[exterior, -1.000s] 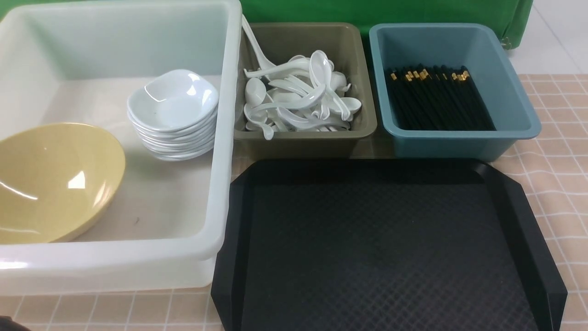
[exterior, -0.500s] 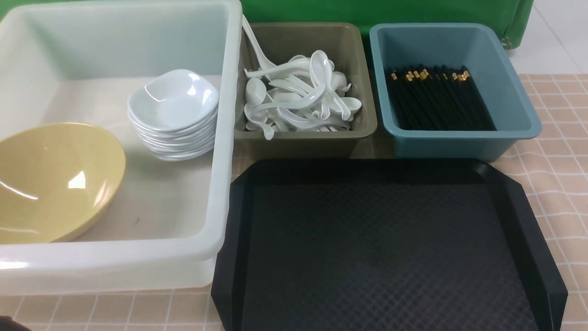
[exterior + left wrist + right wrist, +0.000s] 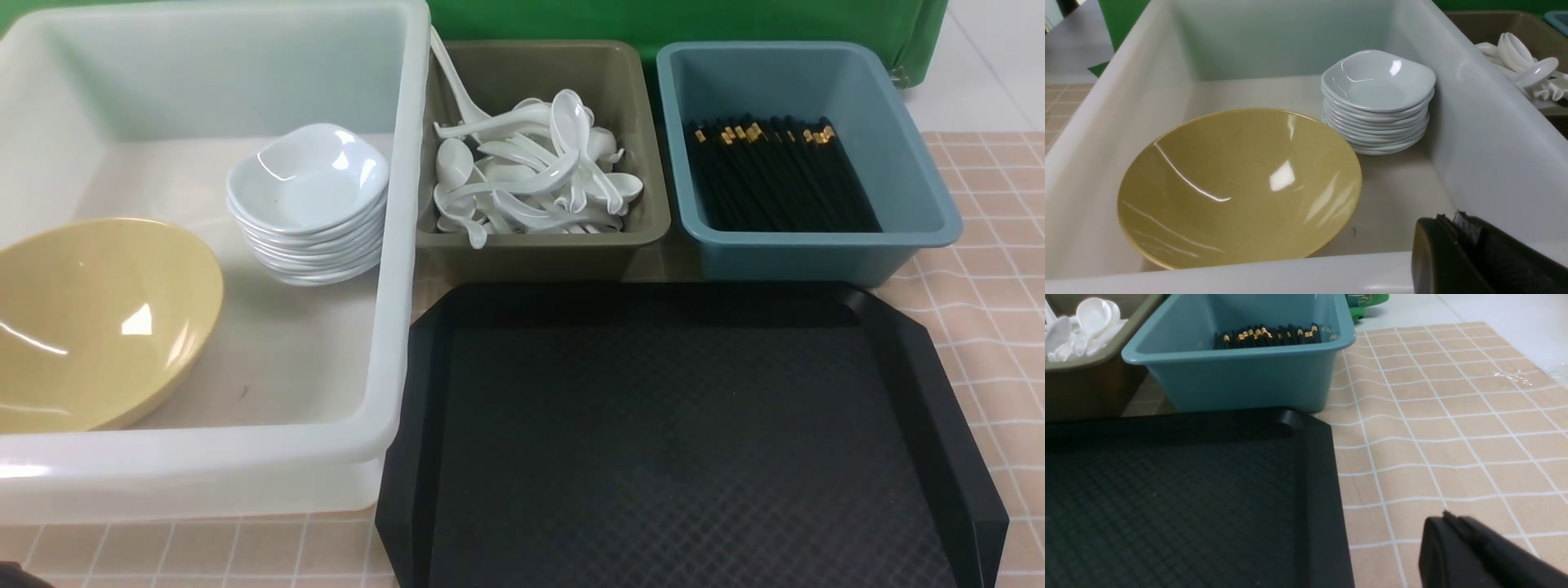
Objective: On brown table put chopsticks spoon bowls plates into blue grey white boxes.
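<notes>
Pinkish-tan cloth with a white grid covers the surface, where two bins stand behind a black textured tray that carries nothing. On the robot's left, the large translucent white tub holds the olive-yellow bowl, tilted against the tub's near wall, and beside it a neat stack of small white plates. The olive-grey bin in the middle contains a loose heap of white ceramic spoons, one handle leaning up against its far-left corner. The teal-blue bin on the right holds the black chopsticks, laid side by side with gold bands toward the far end. The left gripper sits at the tub's near rim and the right gripper above the cloth beside the tray; both sets of jaws are together, holding nothing.
</notes>
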Available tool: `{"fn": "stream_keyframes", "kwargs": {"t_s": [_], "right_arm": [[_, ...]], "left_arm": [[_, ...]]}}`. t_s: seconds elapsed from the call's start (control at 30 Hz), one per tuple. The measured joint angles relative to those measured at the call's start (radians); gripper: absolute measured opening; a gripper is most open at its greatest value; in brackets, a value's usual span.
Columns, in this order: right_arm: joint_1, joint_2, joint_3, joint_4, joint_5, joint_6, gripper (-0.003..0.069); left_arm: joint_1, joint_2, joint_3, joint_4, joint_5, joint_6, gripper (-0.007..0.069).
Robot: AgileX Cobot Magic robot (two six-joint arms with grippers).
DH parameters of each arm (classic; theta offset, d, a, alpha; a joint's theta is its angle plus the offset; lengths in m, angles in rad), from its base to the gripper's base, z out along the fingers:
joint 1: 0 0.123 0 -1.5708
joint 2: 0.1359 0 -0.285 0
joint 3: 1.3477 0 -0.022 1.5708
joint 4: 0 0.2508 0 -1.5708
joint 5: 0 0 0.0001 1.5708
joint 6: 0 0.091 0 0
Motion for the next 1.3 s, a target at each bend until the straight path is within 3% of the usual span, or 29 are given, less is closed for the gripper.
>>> {"fn": "stream_keyframes", "kwargs": {"t_s": [1.3], "right_arm": [[0.0,0.0,0.0,0.0,-0.001,0.0,0.0066]], "left_arm": [[0.0,0.0,0.0,0.0,0.0,0.0,0.0001]]}}
